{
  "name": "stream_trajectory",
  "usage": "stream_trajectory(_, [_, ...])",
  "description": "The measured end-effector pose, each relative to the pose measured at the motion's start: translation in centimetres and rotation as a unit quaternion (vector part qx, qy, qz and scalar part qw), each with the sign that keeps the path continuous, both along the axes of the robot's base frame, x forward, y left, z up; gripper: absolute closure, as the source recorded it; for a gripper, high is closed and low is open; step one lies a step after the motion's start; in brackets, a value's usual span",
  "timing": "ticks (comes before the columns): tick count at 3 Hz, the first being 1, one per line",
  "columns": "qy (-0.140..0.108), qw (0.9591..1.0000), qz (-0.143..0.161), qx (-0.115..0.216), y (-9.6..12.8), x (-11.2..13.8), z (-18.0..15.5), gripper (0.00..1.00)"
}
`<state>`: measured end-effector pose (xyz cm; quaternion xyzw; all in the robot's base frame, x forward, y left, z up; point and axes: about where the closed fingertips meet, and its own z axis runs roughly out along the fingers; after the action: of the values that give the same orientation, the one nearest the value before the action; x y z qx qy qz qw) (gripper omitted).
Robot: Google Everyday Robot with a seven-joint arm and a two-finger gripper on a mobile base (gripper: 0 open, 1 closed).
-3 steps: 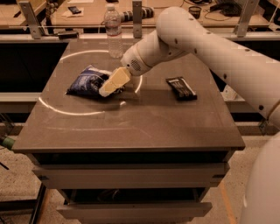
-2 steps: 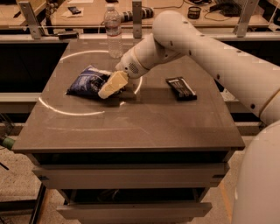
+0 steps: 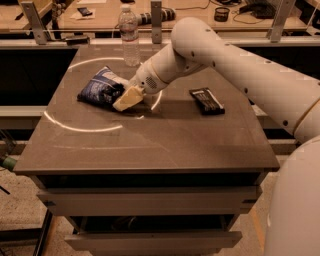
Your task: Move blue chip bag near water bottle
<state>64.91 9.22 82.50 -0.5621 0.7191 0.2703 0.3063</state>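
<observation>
The blue chip bag (image 3: 99,90) lies crumpled on the left half of the brown table (image 3: 150,145). The water bottle (image 3: 130,36) stands upright at the table's far edge, behind and a little right of the bag. My gripper (image 3: 125,100) is low over the table at the bag's right edge and touches or overlaps it. The white arm reaches in from the right.
A flat black bar-shaped packet (image 3: 206,100) lies on the right side of the table. A pale ring of light marks the tabletop around the bag. Workbenches with small items (image 3: 220,12) stand behind the table. Drawers sit under the tabletop.
The arm has shifted slightly. The gripper stays at the bag's right edge. The bag has shifted slightly; the bottle and black packet have not visibly moved.
</observation>
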Motion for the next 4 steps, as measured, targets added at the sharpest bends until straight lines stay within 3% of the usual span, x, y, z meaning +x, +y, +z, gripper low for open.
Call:
stream_trajectory(1, [-0.029,0.9972,-0.061,-0.033,-3.2,-0.3,0.6,0.87])
stream_trajectory(2, [-0.092,0.9803,-0.155,-0.081,-7.2,-0.6,2.6,1.00])
stream_trajectory(3, [-0.173,0.9529,-0.221,-0.113,-10.2,-1.3,5.4,1.00])
stream_trajectory(4, [-0.221,0.9323,-0.259,-0.122,-12.0,-1.2,6.6,1.00])
